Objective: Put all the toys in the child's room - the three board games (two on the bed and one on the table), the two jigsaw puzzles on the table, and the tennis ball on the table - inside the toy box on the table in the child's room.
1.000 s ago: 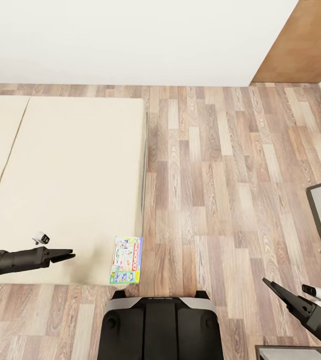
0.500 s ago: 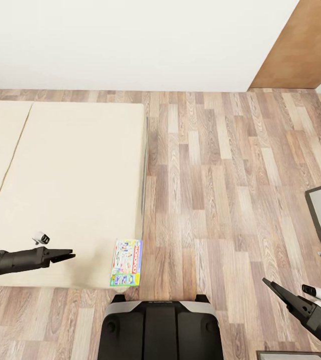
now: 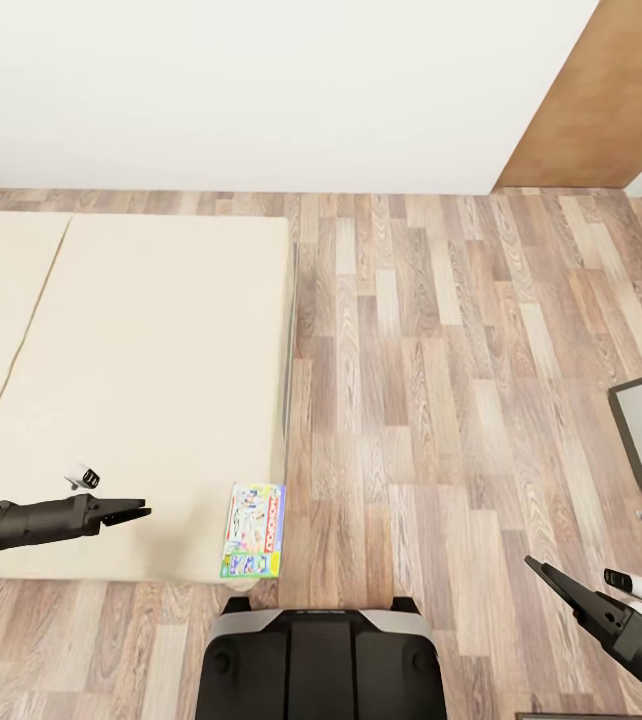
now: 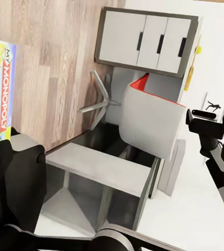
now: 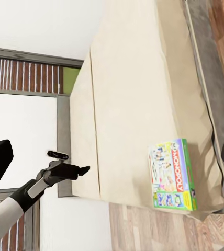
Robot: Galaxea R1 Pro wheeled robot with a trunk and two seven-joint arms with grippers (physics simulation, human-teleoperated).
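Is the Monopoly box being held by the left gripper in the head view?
No, the Monopoly box lies flat at the bed's near corner, apart from the left gripper, which hovers empty.

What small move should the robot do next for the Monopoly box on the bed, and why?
Probably swing the left gripper toward the Monopoly box and lower it. The box lies flat at the near corner of the bed, just in front of the robot's base, and that gripper hangs over the mattress beside it, holding nothing. The right gripper is over the floor, farther off.
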